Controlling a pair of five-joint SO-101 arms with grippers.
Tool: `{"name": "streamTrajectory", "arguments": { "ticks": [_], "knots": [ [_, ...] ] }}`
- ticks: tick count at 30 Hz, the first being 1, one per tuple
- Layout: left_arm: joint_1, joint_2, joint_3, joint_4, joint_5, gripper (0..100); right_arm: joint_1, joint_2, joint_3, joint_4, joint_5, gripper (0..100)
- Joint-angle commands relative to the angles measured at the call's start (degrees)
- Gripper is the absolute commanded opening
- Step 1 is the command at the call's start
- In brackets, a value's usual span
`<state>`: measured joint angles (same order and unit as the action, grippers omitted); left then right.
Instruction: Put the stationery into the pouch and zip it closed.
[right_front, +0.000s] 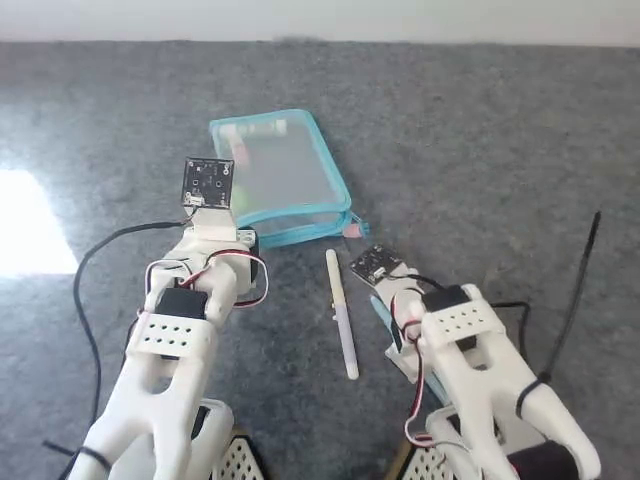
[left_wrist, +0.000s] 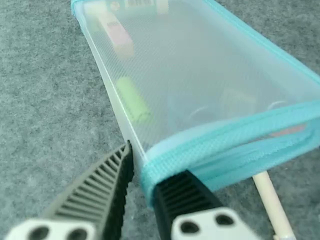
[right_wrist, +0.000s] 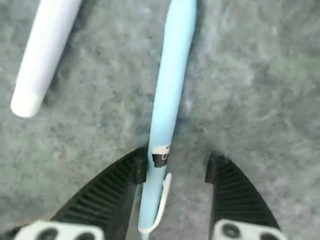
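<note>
A translucent pouch (right_front: 280, 175) with teal trim lies at the middle of the table, with a pink and a green item (left_wrist: 132, 97) inside. My left gripper (left_wrist: 147, 175) is shut on the teal edge at the pouch's near left corner (right_front: 250, 240), one finger on each side of the trim. A white pen (right_front: 342, 315) lies on the table in front of the pouch. Just right of it lies a light blue pen (right_wrist: 172, 85). My right gripper (right_wrist: 175, 170) stands open low over the blue pen's clip end, which rests against one finger (right_wrist: 125, 185).
The pouch's pink zipper pull (right_front: 352, 228) sits at its near right corner. A thin black cable (right_front: 580, 290) stands up at the right side. Grey carpet-like surface (right_front: 480, 150) spreads around, with a bright patch (right_front: 25, 225) at the far left.
</note>
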<state>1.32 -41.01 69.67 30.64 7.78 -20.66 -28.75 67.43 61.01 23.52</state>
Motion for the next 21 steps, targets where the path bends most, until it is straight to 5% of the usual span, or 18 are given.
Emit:
{"name": "streamTrajectory", "arguments": {
  "ticks": [1, 5, 18, 21],
  "knots": [
    [0.3, -0.2, -0.2, -1.0, -0.2, 1, -0.7, 1.4, 0.9, -2.2, -0.7, 15.8],
    [0.3, -0.2, -0.2, -1.0, -0.2, 1, -0.5, 1.3, 0.8, -2.3, -0.4, 0.4],
    [0.3, -0.3, -0.2, -1.0, -0.2, 1, 1.3, 1.3, -29.8, 22.5, -0.9, 0.8],
    [0.3, -0.3, -0.2, -1.0, -0.2, 1, 1.3, 1.3, -36.0, 24.6, -5.9, 0.8]
  ]
}}
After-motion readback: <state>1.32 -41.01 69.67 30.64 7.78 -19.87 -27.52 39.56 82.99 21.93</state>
